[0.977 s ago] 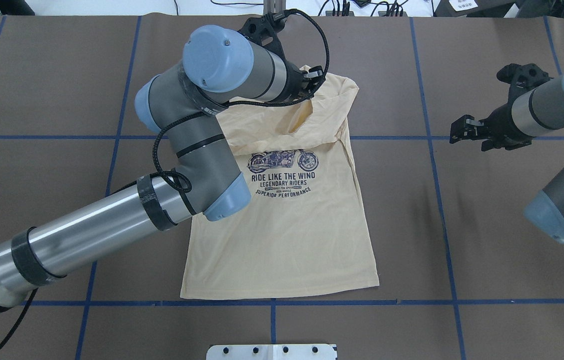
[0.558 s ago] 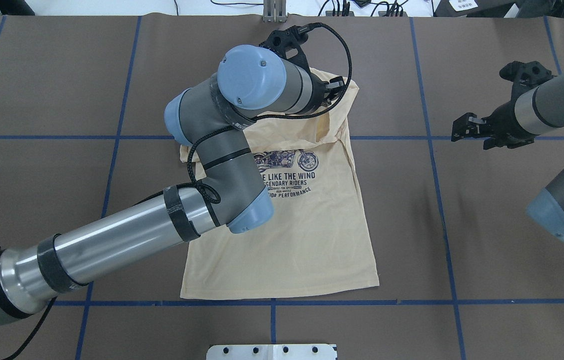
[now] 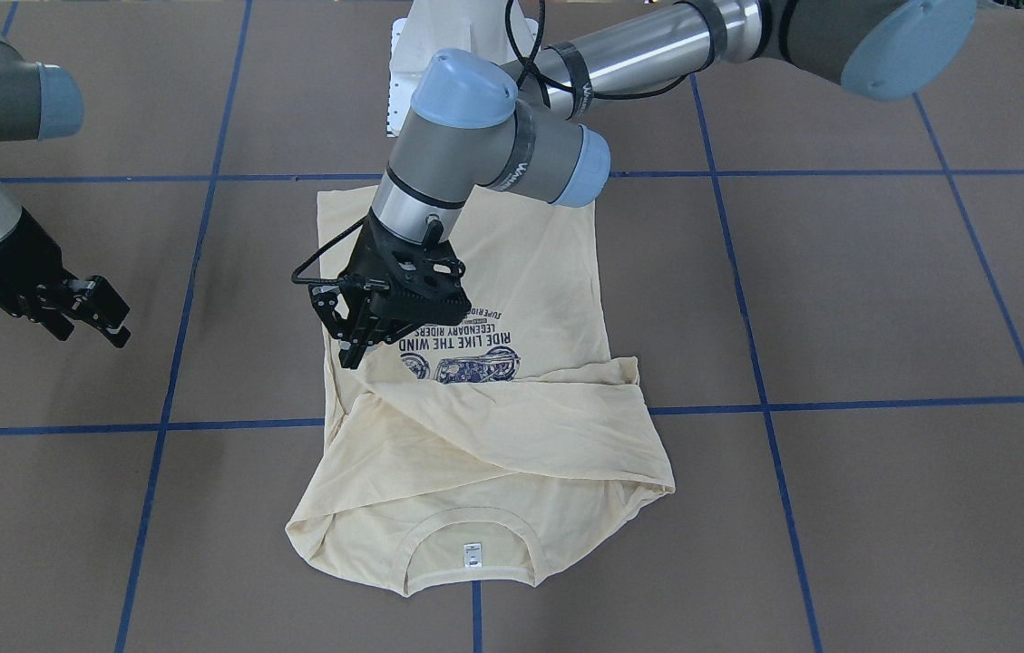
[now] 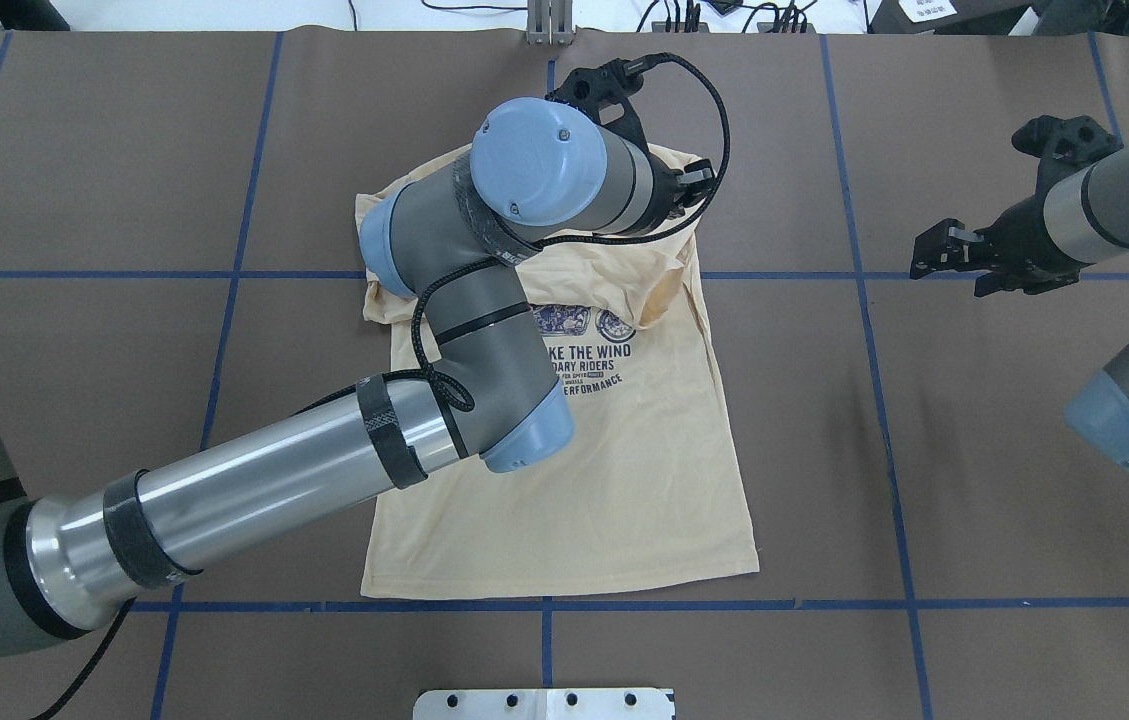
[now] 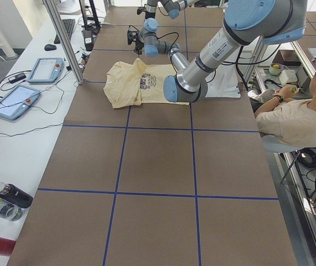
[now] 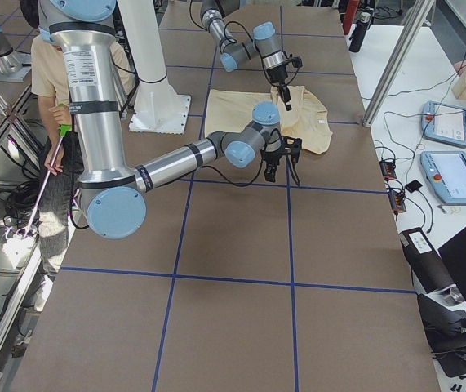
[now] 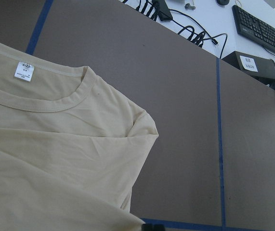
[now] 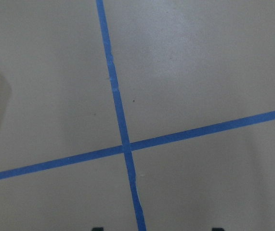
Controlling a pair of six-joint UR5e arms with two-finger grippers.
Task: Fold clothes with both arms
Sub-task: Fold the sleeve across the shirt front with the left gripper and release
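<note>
Nearest me, the shirt [image 4: 624, 480] lies flat and print-up, its hem just short of a blue line [image 4: 824, 604] on the tabletop [image 4: 924, 450]. Its long axis runs straight away from me, with the hem near, the print [image 4: 604, 365] in the middle and the collar [image 3: 471, 535] at the far end, label [image 3: 472, 555] showing.

My left arm [image 4: 274, 480] reaches diagonally over the shirt's left half. Its jaws hang above the far part, just past the print and toward the shirt's right edge. In the front-facing view they point down at the cloth with their tips together, and the wrist view shows cloth running right up to them. I judge them closed on a fold of the shirt, though the pinch itself is hidden. A flap [image 3: 521, 417] lies folded across the chest between print and collar. The cloth below my left jaws stands up in a loose tent.

My right arm [image 4: 1094, 215] is off to the right, level with the shirt's far end. Its jaws are spread and hold nothing. They hang over bare tabletop, well apart from the shirt, which lies to their left.

So the left jaws are at the shirt and the right ones are the distant pair. I judge the crosswise folding is nearly finished. A lengthwise fold would need both jaws on one end, so the right must first travel left to the shirt's right edge.
</note>
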